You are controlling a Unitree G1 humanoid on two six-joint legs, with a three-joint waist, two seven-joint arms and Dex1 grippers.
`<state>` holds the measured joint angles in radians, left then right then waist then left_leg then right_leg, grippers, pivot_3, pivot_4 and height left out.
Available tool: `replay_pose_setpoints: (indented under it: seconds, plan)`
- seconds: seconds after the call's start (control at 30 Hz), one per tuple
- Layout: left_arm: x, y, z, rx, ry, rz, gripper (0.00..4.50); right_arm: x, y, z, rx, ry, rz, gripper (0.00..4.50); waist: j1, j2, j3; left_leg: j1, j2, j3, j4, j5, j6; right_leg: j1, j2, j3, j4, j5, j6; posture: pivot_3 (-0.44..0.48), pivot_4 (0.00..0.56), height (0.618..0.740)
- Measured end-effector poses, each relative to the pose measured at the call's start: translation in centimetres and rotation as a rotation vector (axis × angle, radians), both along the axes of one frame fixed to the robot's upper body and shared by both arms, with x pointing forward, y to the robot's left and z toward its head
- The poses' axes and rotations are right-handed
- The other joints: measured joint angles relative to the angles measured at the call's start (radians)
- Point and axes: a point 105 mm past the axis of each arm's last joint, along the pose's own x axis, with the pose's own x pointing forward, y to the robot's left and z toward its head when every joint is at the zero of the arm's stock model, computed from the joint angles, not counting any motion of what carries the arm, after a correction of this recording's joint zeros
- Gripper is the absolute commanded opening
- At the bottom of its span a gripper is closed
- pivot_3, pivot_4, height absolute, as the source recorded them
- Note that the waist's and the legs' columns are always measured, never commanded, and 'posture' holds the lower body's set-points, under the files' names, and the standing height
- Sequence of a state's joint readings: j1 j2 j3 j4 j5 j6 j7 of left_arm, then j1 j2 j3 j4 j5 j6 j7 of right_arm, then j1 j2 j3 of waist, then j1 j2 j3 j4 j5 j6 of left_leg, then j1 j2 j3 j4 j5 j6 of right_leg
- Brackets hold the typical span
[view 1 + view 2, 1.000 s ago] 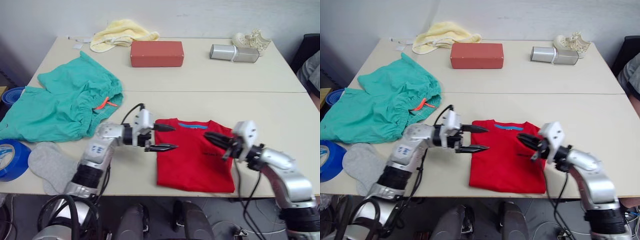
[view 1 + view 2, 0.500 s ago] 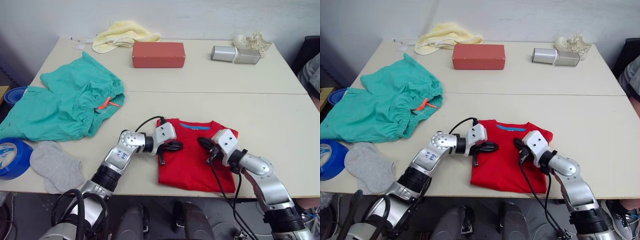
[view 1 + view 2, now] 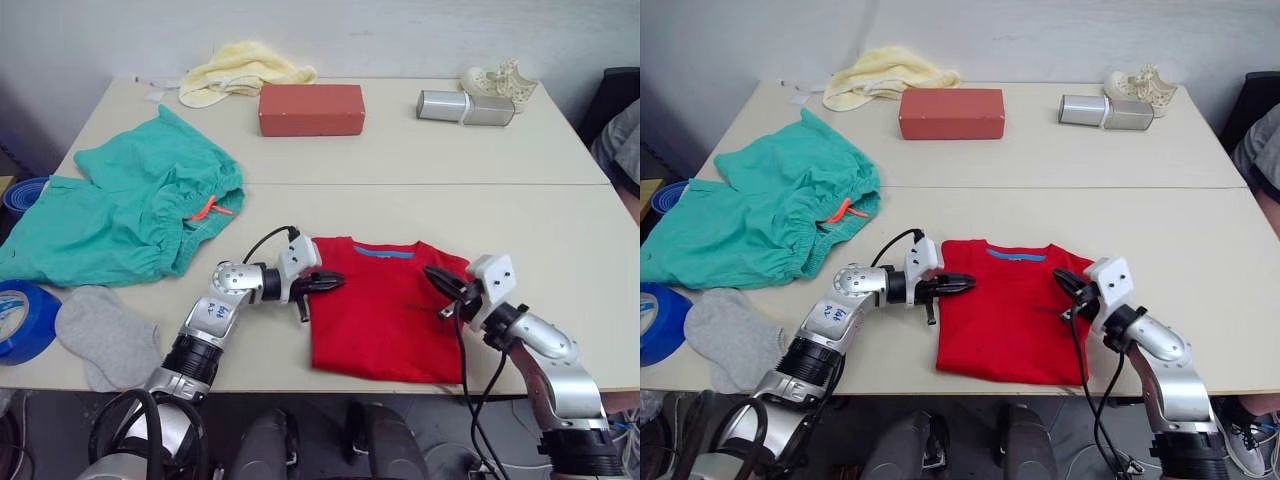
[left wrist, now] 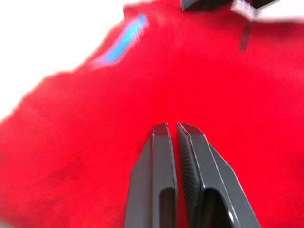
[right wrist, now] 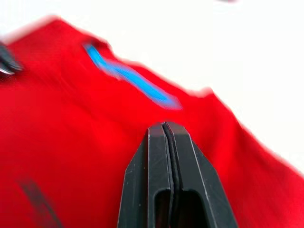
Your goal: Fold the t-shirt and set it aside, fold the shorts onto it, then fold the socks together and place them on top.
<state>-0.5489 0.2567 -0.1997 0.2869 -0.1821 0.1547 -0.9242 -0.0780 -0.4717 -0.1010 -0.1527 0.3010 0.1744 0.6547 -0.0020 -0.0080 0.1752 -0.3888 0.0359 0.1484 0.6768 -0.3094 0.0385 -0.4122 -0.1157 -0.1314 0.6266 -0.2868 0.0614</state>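
Observation:
The folded red t-shirt [image 3: 385,318] lies near the table's front edge, its blue neck band facing the far side. My left gripper [image 3: 335,282] is shut, its tips over the shirt's left edge. My right gripper [image 3: 432,276] is shut too, over the shirt's right edge. In the wrist views each pair of fingers [image 4: 164,142] [image 5: 164,137] is closed above red cloth, and a little of it shows between the left ones. The teal shorts [image 3: 130,210] lie spread out at the left. The grey socks [image 3: 105,335] rest at the front left corner.
A pale yellow towel [image 3: 240,72], a red box [image 3: 311,108], a silver cylinder [image 3: 465,107] and a white shoe-like object [image 3: 500,78] sit along the far edge. Blue tape rolls [image 3: 15,315] lie at the left edge. Bare tabletop [image 3: 560,240] lies right of the shirt.
A second ago the left gripper stood open above the shirt's left edge, and the right one was nearly shut over it. The left one came down onto it and both are now shut, and the right one has drawn back to the shirt's right edge.

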Motion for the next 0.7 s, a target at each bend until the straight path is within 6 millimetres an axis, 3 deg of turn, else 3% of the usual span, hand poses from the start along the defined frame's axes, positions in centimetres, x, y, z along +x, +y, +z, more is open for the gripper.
replay_pose_setpoints:
  seconds: [0.13,0.23,0.37,0.57,0.7]
  plan:
    - [0.1,-2.1,2.1,-0.060,-0.068,-0.064,0.30,0.7,2.4,1.0,-0.015,-0.041,0.064,0.00,0.005,0.000,0.000,-0.001,-0.001,0.000,0.000,0.000,0.000,0.000,0.000,-0.001,-0.001,0.000,0.000,0.000,0.150,0.740]
    - [1.0,-3.2,1.3,-0.028,-0.058,-0.034,0.30,1.2,2.7,-0.3,-0.058,-0.008,0.044,0.00,0.004,0.000,0.000,-0.001,-0.002,0.000,0.000,0.000,0.001,0.000,0.000,-0.001,-0.001,0.000,0.001,0.000,0.150,0.740]
    - [2.2,-3.2,-1.5,0.077,-0.009,0.065,0.30,1.7,1.7,-2.1,-0.075,0.043,-0.023,0.00,0.002,-0.001,0.000,-0.001,-0.002,0.000,0.000,0.000,0.001,0.000,0.000,-0.001,-0.001,0.000,0.001,0.000,0.150,0.740]
    - [3.6,-1.7,-1.2,0.136,-0.067,0.158,0.30,0.8,-1.3,-2.7,-0.070,0.055,-0.116,0.00,-0.001,-0.001,0.000,0.000,-0.002,0.000,0.000,0.000,0.001,0.001,0.000,-0.001,-0.001,0.000,0.001,0.000,0.150,0.740]
    - [2.5,0.1,-0.4,0.016,-0.066,0.118,0.30,-0.7,-4.0,-2.3,-0.019,0.015,-0.155,0.00,-0.001,-0.001,0.001,0.000,-0.002,0.000,-0.006,0.001,-0.001,-0.001,0.000,0.000,-0.002,0.000,0.001,0.000,0.150,0.740]
